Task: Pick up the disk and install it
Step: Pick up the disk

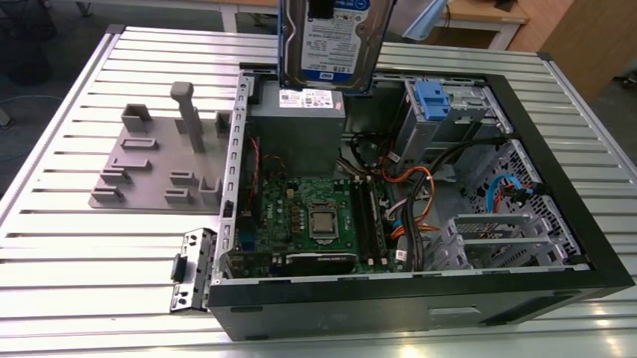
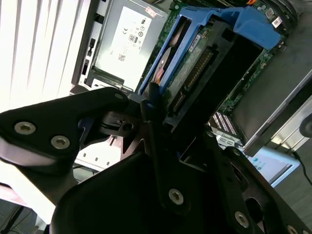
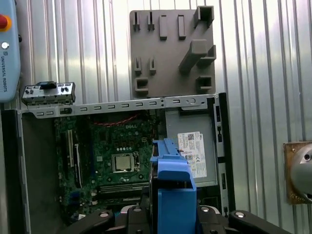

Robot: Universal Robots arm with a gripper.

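Exterior view: the disk (image 1: pixel 330 45) hangs on edge, long axis vertical, above the open computer case (image 1: pixel 568 224). In the first wrist view my gripper (image 3: pixel 171 217) is clamped on its blue bracket. The drive cage (image 1: pixel 443 119) sits below the tool, toward the exterior view's right.

1. The disk (image 1: pixel 333 41) is up in the air, standing on edge, with its broad face turned toward the exterior view.
2. That face is silver metal with a white-and-blue label (image 1: pixel 335 36), and its top runs out of the picture.
3. It hangs over the grey power supply (image 1: pixel 298 127) in the open computer case (image 1: pixel 569 186).
4. In the second wrist view, the bright blue bracket (image 2: pixel 246 27) frames it, and its board side with a row of connector pins shows.
5. In the first wrist view it's edge-on, blue bracket up front.
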